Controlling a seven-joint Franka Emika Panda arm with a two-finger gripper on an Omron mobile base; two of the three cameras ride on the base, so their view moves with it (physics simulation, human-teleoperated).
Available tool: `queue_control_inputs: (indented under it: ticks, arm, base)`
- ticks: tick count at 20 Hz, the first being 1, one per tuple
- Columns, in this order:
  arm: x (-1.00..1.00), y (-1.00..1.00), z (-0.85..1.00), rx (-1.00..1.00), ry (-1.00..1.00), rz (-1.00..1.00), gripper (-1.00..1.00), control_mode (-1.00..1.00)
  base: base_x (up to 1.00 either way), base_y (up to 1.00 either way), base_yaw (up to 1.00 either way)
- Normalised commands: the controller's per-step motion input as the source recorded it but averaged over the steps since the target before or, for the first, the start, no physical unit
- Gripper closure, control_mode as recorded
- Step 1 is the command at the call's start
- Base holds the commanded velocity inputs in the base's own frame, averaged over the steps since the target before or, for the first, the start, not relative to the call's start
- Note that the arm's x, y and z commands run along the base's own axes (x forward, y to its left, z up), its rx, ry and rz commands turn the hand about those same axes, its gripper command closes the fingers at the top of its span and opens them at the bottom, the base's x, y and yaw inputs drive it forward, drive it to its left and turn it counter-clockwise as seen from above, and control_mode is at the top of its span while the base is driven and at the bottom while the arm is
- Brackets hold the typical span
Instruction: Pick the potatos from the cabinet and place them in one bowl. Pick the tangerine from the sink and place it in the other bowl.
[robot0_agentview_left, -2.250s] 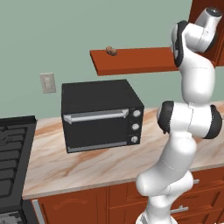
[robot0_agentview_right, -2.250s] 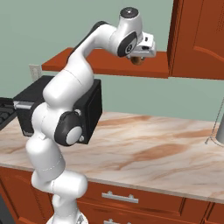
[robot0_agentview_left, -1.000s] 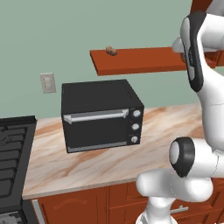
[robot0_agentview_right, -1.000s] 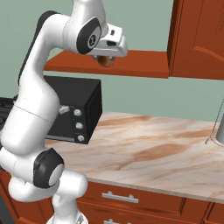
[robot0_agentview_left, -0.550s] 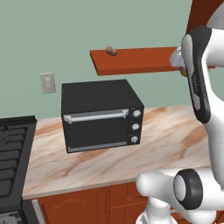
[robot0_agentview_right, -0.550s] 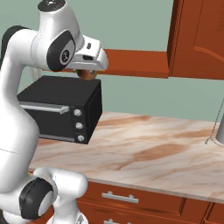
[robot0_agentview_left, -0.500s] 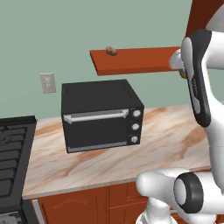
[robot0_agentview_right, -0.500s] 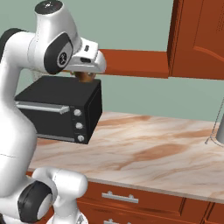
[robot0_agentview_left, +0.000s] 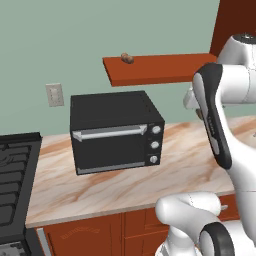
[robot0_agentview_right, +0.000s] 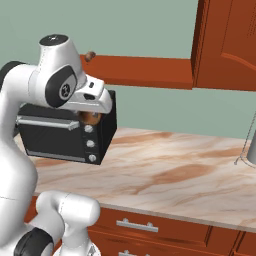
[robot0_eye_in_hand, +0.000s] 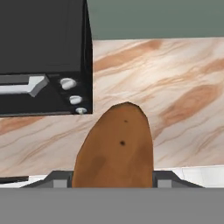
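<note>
Potato (robot0_eye_in_hand: 114, 148) in the tool: from the hand view I see it large and central, brown with two dark specks, rising between the two dark finger tips, whose pads are mostly hidden behind it. Tool is clamped on this potato. Below it in that view lies the marbled worktop (robot0_eye_in_hand: 175, 87), with the black toaster oven (robot0_eye_in_hand: 43, 57) at upper left, its silver handle and three knobs showing.

Right base view gives the outside picture: the tool (robot0_agentview_right: 91, 119) hangs under the white wrist, in front of the oven's (robot0_agentview_right: 70, 132) upper right corner, and only a brown sliver of the held potato shows beneath the hand. I cannot make out the fingers themselves here.

Second potato (robot0_agentview_left: 127, 58) sits on the cabinet's open shelf board (robot0_agentview_left: 160, 69), near its left end. Left base view shows it plainly; in the right base view it is a small brown lump (robot0_agentview_right: 89, 56) just right of the arm's top joint.

Left base view has the arm's dark-and-white link across the right side, covering the tool. It does show a wall outlet (robot0_agentview_left: 54, 94) and a stove edge (robot0_agentview_left: 15, 175) at left. Right base view adds the closed cabinet door (robot0_agentview_right: 225, 45) and, cut off at the right edge, a silver faucet part (robot0_agentview_right: 248, 145).
</note>
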Motion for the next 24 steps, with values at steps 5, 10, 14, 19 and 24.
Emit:
queue_control_inputs:
  ticks: [5,10,14,19,24]
  arm:
    - [0.0,0.05,-0.55,0.0,0.17,0.0,1.0,-1.0]
    - [-0.18,0.09,-0.24,0.0,0.03,-0.01,1.0,-1.0]
    - [-0.33,0.13,-0.14,0.0,0.0,-0.02,1.0,-1.0]
    - [-0.09,0.1,-0.34,0.0,-0.06,-0.02,1.0,-1.0]
    - [0.0,0.0,-0.21,0.01,-0.07,-0.02,1.0,-1.0]
  base:
    - [0.0,0.0,0.0]
    - [0.0,0.0,0.0]
    - [0.0,0.0,0.0]
    - [0.0,0.0,0.0]
    - [0.0,0.0,0.0]
